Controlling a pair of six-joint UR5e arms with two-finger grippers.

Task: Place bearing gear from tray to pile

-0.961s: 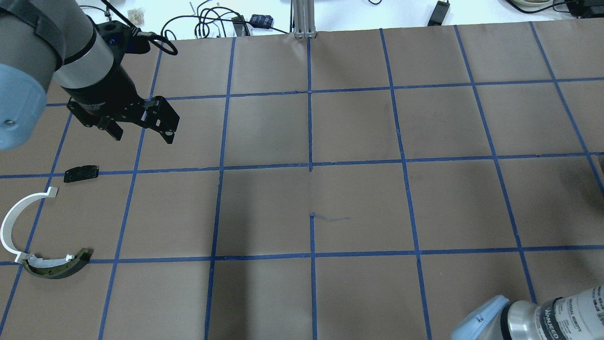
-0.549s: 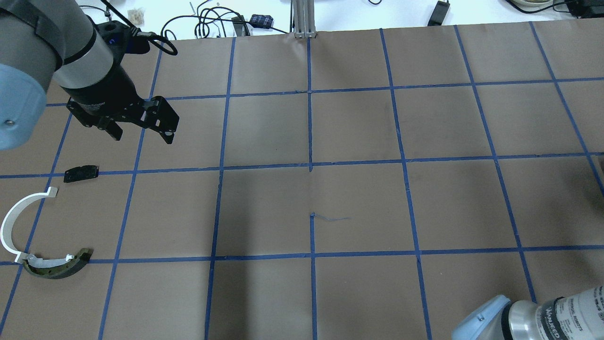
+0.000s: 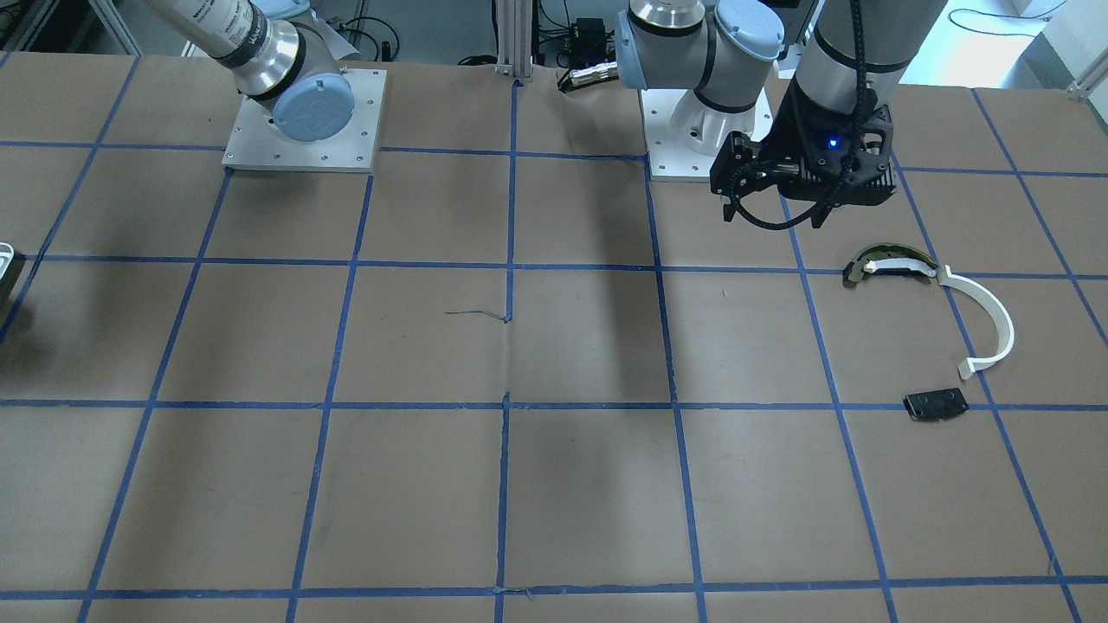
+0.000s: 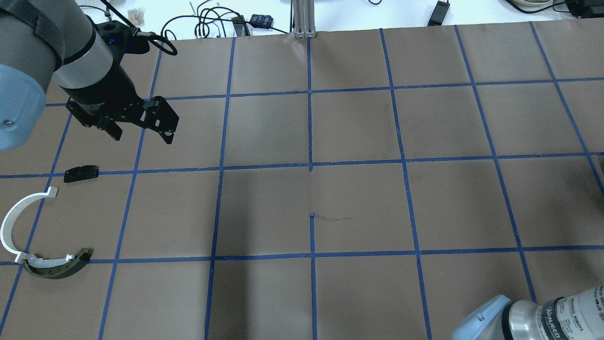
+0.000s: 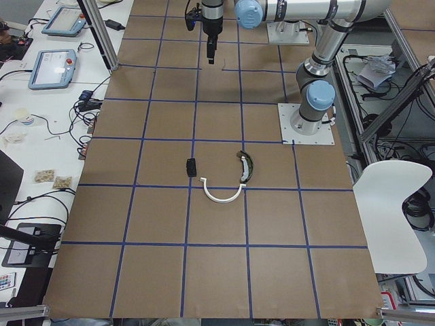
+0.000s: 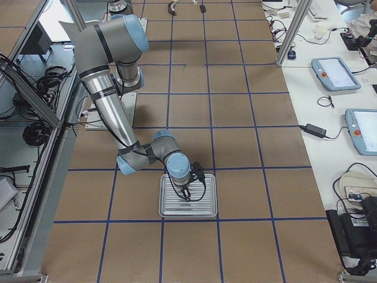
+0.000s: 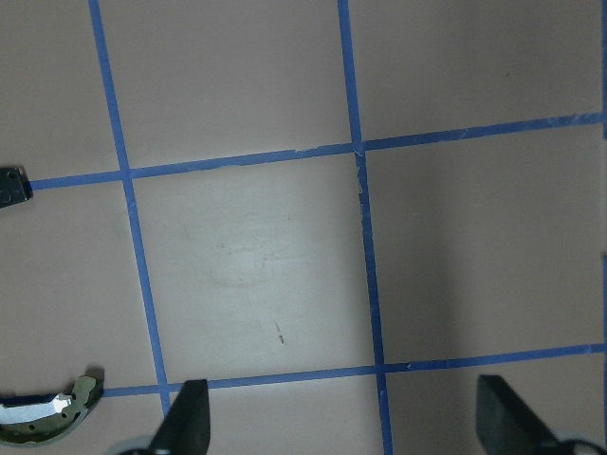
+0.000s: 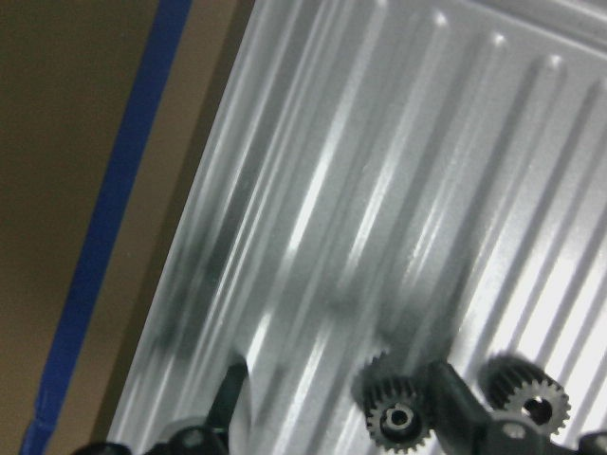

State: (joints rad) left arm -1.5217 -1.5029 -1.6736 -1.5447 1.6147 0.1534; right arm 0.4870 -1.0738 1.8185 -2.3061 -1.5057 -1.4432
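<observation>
Pickup in hand: one clean pinch, one part only

Overhead: the left gripper [image 4: 142, 136] hangs empty with its fingers spread wide. It is near the pile [image 4: 33, 259] of flat black plate [image 4: 81, 173], white arc strip [image 4: 4, 230] and olive-and-black curved piece [image 4: 61, 270]. Only the elbow of the right arm [image 4: 533, 316] shows, at the opposite corner. Its sleeve bears lettering: a small line seems to read "UNIVERSAL ROBOTS", and the larger word is too blurred to trust.

Front: the same three parts lie loose at one end of the table [image 3: 554, 346]. No other writing is legible.

Left side: the pile sits mid-table. Nothing tiny and black shows among it, so I judge the delivery not yet made.

Right side: the right gripper [image 6: 186, 198] reaches down into the tray [image 6: 203, 210]. Its opening cannot be judged here.

Left wrist: both fingertips sit far apart over bare table.

Right wrist: the bearing gear [image 8: 396, 414], black and toothed, lies on the tray's ribbed floor between the parted fingers [image 8: 453, 403], close against one of them. That finger stands in the gap to a second gear [image 8: 526, 403] just beside it.

The step is the grasp. Doing it well likely means shifting slightly to centre the gear, then closing squarely on its toothed rim without nudging the neighbour. A straight lift should come before the long carry. A skewed pinch could flick so small a part along the ribs.
</observation>
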